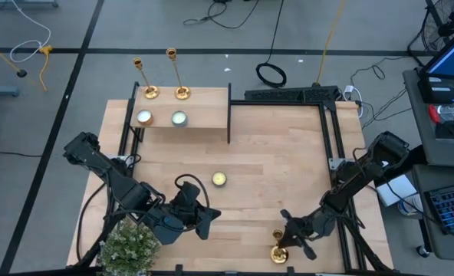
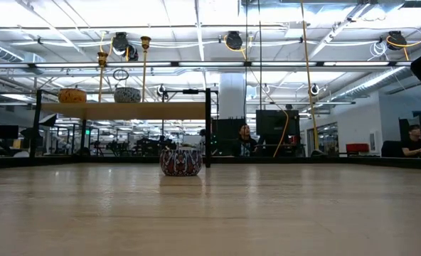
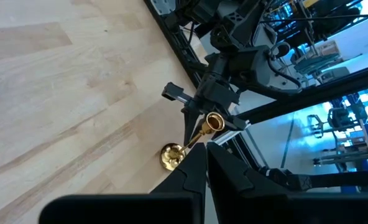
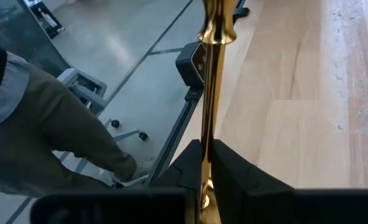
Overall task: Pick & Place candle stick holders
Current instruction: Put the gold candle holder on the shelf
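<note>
Open tabletop at centre. A tealight sits just left of centre; the shelf blocks 11–12 o'clock; a plant crowds 8 o'clock.

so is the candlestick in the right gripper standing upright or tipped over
Upright. The candlestick stands on its base on the table, with the right gripper shut on its stem, which runs straight between the fingers in the right wrist view.

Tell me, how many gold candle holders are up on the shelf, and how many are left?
Two candlesticks already stand on the raised shelf. The right gripper is shut on the third candlestick at the table's near edge; it's the last one left. The left gripper waits, shut and empty.
</note>
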